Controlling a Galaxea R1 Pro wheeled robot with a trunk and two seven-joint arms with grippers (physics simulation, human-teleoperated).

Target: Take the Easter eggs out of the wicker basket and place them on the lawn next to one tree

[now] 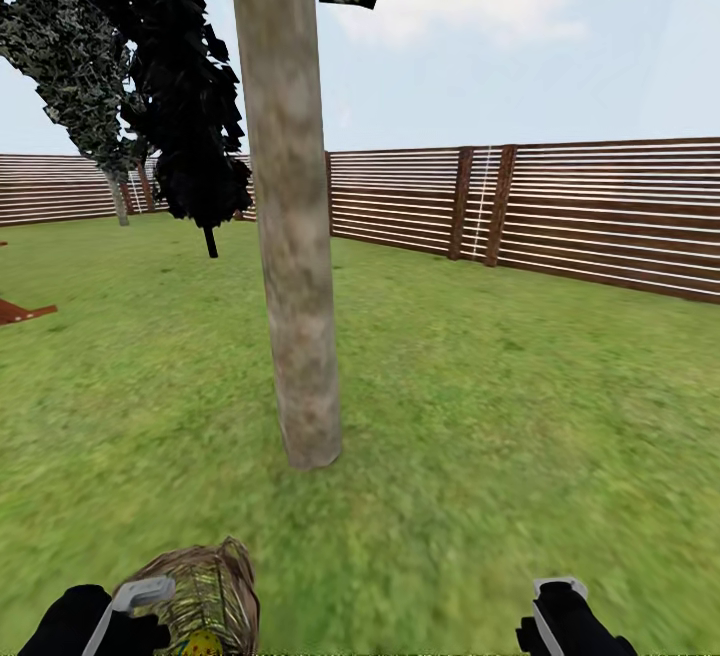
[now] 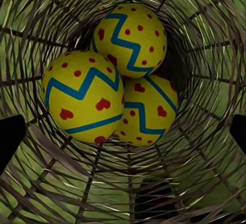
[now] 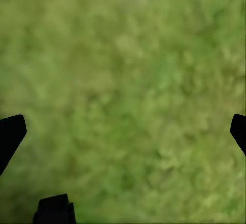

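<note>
The tree (image 1: 290,236) stands straight ahead, its pale trunk rising from the lawn (image 1: 500,416) a short way in front of me. At the bottom left the wicker basket (image 1: 205,581) lies tipped toward my left gripper (image 1: 140,601), with a yellow egg (image 1: 203,642) peeking out. The left wrist view looks straight into the basket (image 2: 205,55): three Easter eggs (image 2: 129,39), (image 2: 82,96), (image 2: 146,111) crowd together at its bottom. The left gripper (image 2: 124,134) is open, its fingertips wide apart at the rim. My right gripper (image 1: 560,601) hangs open (image 3: 125,131) over bare grass (image 3: 123,70).
A brown slat fence (image 1: 600,206) closes the garden at the back and right. A small all-black tree (image 1: 190,106) and a dark leafy tree (image 1: 70,46) stand behind to the left. A reddish wooden piece (image 1: 20,313) lies at the left edge. Open grass spreads right of the trunk.
</note>
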